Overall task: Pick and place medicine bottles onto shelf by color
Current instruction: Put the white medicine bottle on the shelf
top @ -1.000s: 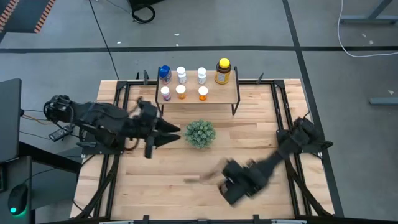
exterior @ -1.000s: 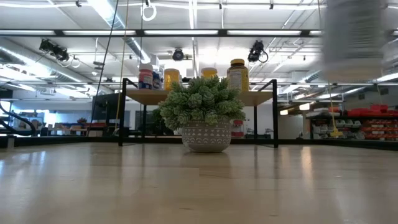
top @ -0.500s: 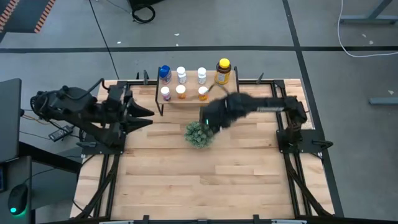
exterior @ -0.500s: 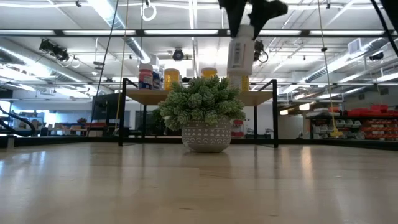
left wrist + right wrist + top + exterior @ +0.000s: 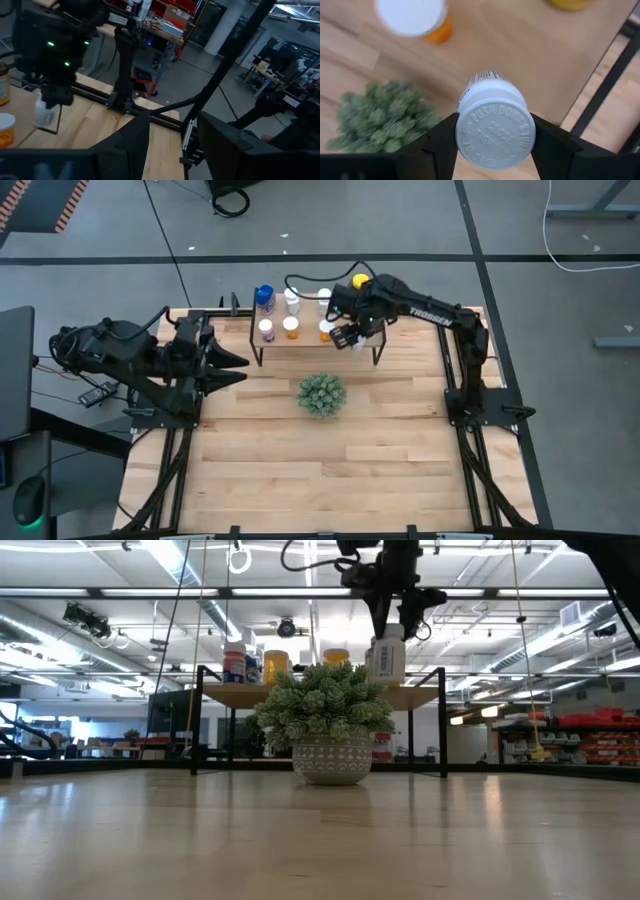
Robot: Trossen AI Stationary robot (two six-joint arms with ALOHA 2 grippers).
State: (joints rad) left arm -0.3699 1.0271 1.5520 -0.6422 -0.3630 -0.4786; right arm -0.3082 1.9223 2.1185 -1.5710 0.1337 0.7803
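We have the right gripper (image 5: 349,337) clamped on the cap of a white bottle (image 5: 492,120), which hangs straight down below its fingers, just above the front right part of the shelf (image 5: 366,335). An orange bottle (image 5: 326,330) stands just beside our hand on the board, and the yellow-capped amber bottle (image 5: 359,294) sits behind it. To place well, we judge we should lower the bottle upright into the bare spot, clear of both neighbours and the shelf's edge, then release. Our left gripper (image 5: 238,367) waits well away at the table's left, fingers parted and empty.
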